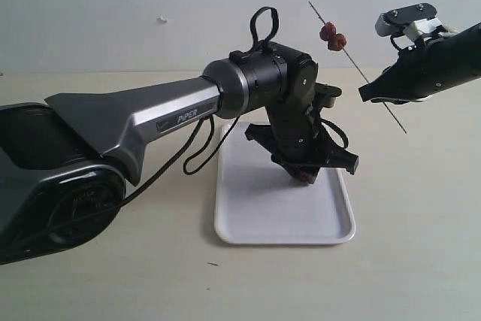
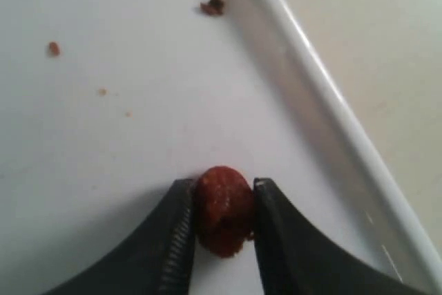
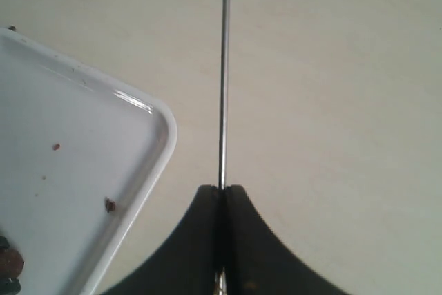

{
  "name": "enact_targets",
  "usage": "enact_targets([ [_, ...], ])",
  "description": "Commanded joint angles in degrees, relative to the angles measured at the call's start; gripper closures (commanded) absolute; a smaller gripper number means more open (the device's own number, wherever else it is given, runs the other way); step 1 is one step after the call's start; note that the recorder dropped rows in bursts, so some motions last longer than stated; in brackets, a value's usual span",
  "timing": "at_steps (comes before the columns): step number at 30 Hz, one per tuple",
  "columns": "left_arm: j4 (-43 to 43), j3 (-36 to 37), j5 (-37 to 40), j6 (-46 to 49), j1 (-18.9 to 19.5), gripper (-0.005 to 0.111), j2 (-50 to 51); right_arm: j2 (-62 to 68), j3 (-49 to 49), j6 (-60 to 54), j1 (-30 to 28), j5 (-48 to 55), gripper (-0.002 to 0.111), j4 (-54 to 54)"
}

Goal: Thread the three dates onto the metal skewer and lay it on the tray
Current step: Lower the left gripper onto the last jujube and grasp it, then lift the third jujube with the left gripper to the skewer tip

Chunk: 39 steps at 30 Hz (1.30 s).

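Observation:
My left gripper (image 2: 221,188) is shut on a dark red-brown date (image 2: 222,208), right down at the floor of the white tray (image 1: 255,223); in the exterior view that date (image 1: 304,177) peeks out below the left gripper (image 1: 304,174). My right gripper (image 3: 222,190) is shut on the thin metal skewer (image 3: 222,74), held slanted in the air right of the tray. Two dates (image 1: 333,36) sit on the upper part of the skewer (image 1: 353,62). The right gripper (image 1: 370,94) grips it lower down.
Small date crumbs (image 2: 213,6) lie on the tray floor near its raised rim (image 2: 331,94). The left arm's grey body (image 1: 150,122) stretches across the table (image 1: 421,261) from the left. A tiny dark speck (image 1: 213,264) lies in front of the tray.

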Motion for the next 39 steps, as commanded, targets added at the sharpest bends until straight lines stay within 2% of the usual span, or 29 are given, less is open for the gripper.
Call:
enact_targets([
  [1,0.2,0.2,0.6,-0.3,-0.1,0.081,0.6,-0.3,-0.1,0.1,0.0,-0.4,0.108,0.5],
  [10,0.2,0.2,1.5,3.3,0.7,0.081,-0.5,-0.3,-0.1,0.1,0.0,-0.4,0.108,0.5],
  [16,-1.7,0.2,4.9,7.2,5.4,0.081,-4.7,-0.3,-0.1,-0.1,0.0,0.2,0.108,-0.2],
  [19,-8.4,0.2,7.2,12.0,9.2,0.081,-7.4,-0.3,-0.1,-3.2,0.0,1.5,0.108,-0.3],
  [26,-35.7,0.2,10.7,27.3,21.6,0.081,-9.7,-0.3,-0.1,-12.8,0.0,10.2,0.108,-0.5],
  [28,-40.7,0.3,10.7,29.6,24.5,0.081,-9.8,-0.3,-0.1,-15.0,0.0,12.1,0.108,-0.5],
  [33,-47.6,0.3,10.7,31.6,30.1,0.081,-9.7,-0.3,-0.1,-18.8,0.0,16.0,0.108,-0.7],
  [39,-52.8,0.3,10.7,32.8,32.9,0.081,-9.7,-0.3,-0.1,-24.5,0.0,22.0,0.108,-2.8],
])
